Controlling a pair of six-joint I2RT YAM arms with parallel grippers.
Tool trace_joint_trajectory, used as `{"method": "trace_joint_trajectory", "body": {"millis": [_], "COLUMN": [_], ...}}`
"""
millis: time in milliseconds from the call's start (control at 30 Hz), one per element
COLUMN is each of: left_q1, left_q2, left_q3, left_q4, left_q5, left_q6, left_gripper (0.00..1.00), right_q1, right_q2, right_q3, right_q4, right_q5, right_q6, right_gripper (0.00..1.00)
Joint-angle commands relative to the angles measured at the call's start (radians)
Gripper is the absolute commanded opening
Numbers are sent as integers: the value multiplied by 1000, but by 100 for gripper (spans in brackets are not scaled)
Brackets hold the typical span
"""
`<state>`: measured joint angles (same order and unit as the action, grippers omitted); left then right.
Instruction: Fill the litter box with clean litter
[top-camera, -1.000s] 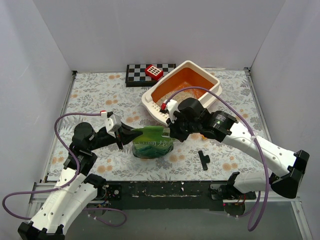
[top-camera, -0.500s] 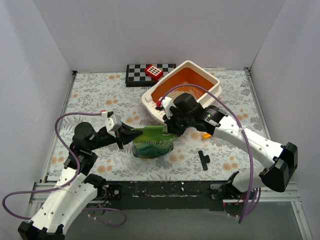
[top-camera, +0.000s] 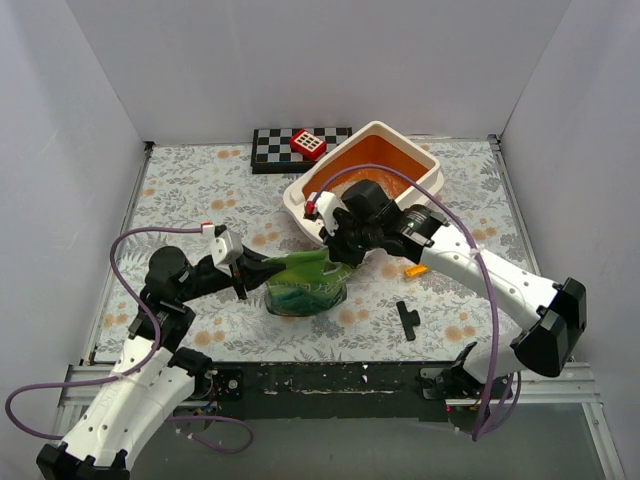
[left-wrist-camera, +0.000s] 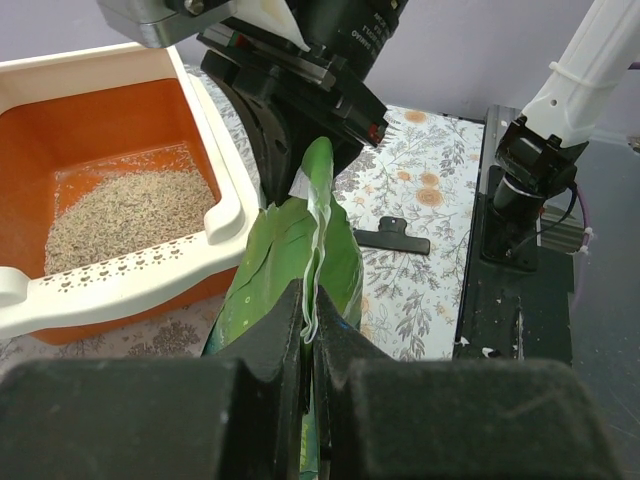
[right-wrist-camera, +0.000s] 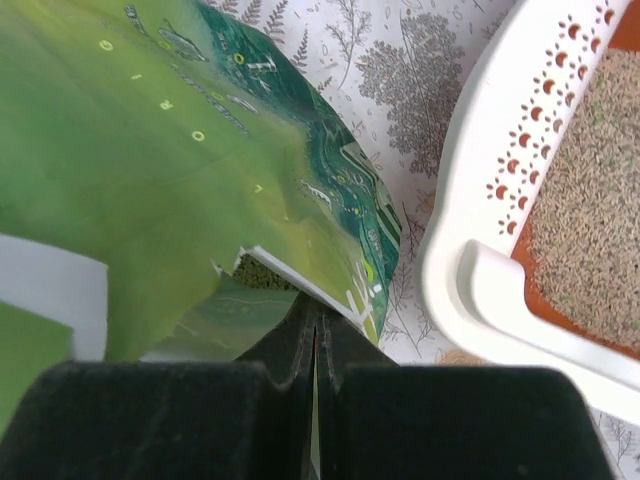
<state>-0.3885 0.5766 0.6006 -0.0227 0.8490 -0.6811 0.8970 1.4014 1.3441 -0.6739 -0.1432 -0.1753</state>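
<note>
The litter box (top-camera: 385, 130) stands at the back centre, tilted, with some clean litter (top-camera: 372, 186) inside. A green bag (top-camera: 305, 285) stands in front of it. My left gripper (top-camera: 250, 268) is shut on the bag's left top edge. My right gripper (top-camera: 335, 262) is shut on its right top edge, beside the box's slotted rim. The left wrist view shows the fingers (left-wrist-camera: 275, 330) pinching the bag (left-wrist-camera: 300, 240), with the box (left-wrist-camera: 130, 285) and litter (left-wrist-camera: 120, 215) at left. The right wrist view shows the bag (right-wrist-camera: 150, 150) torn open, the box rim (right-wrist-camera: 480, 200) and litter (right-wrist-camera: 600, 180).
A checkerboard (top-camera: 280, 145) with a red block (top-camera: 309, 144) lies at the back wall. A black clip (top-camera: 407, 320) lies on the floral mat at front right and also shows in the left wrist view (left-wrist-camera: 392, 235). An orange scoop (top-camera: 413, 269) peeks from under the right arm.
My right arm has swung left and towards the box, drawing the bag's right corner back. My left arm has stayed put.
</note>
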Motion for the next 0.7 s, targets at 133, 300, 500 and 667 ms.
{"method": "trace_joint_trajectory", "body": {"millis": [133,300,500,667], "left_q1": [-6,-9,-12,-13], "left_q2": [-21,-27,-38,-35], "left_q3": [-15,-21,-30,-35], "left_q4": [17,17,46,50], "left_q5": [15,16,15,15], "left_q6": [-6,-8,-11,-12], "left_gripper": [0,0,0,0], "right_q1": [-4,-4,-4,-1], "right_q2": [116,185,171,104], "right_q3": [187,211,66,-36], "right_q4": [-27,-108,-99,-67], "right_q5": [-156,-234,-256,-274], "right_q6": [-122,-203,-262,-285], "right_gripper": [1,1,7,12]}}
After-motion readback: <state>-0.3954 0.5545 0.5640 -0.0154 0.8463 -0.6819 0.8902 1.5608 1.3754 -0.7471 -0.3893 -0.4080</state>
